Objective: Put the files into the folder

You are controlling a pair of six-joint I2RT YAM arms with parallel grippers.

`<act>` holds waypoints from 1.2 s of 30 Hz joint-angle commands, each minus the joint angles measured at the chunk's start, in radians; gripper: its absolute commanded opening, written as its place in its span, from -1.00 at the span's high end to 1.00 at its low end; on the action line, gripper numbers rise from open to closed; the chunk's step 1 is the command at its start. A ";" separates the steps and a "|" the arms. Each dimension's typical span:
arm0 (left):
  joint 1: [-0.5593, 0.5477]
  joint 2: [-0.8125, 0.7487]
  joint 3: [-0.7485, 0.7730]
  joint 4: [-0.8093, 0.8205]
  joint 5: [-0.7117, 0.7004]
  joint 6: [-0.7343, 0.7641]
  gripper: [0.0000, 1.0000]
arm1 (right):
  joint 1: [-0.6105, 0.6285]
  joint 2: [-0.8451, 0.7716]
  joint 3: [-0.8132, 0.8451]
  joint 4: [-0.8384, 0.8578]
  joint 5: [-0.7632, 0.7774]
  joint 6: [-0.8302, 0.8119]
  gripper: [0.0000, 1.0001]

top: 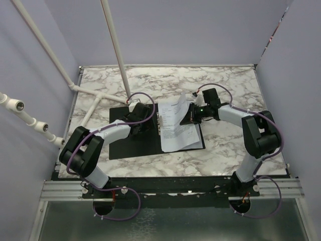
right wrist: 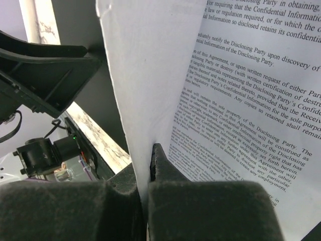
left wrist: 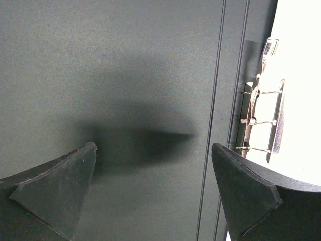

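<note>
The folder (top: 125, 143) lies open on the marble table, black inside facing up, its silver clip (left wrist: 261, 120) at the spine. The files (top: 175, 128), white sheets with black print, rest on the folder's right half with their right edge lifted. My right gripper (top: 189, 116) is shut on that raised edge; in the right wrist view its fingers (right wrist: 150, 153) pinch the files (right wrist: 230, 100). My left gripper (top: 145, 119) hovers low over the folder's left half (left wrist: 125, 75) near the spine, open (left wrist: 153, 150), with nothing between its fingers. The files (left wrist: 301, 60) show bright beyond the clip.
White pipes (top: 95, 98) lie on the table at the back left, and one pipe (top: 114, 45) slants up from beside the folder's far edge. Lavender walls close the table on three sides. The left arm (right wrist: 40, 75) shows beyond the lifted sheets.
</note>
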 commanded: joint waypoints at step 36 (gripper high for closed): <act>0.000 0.027 -0.039 -0.004 0.045 -0.001 -0.98 | -0.001 -0.048 -0.007 -0.124 0.353 -0.049 -0.32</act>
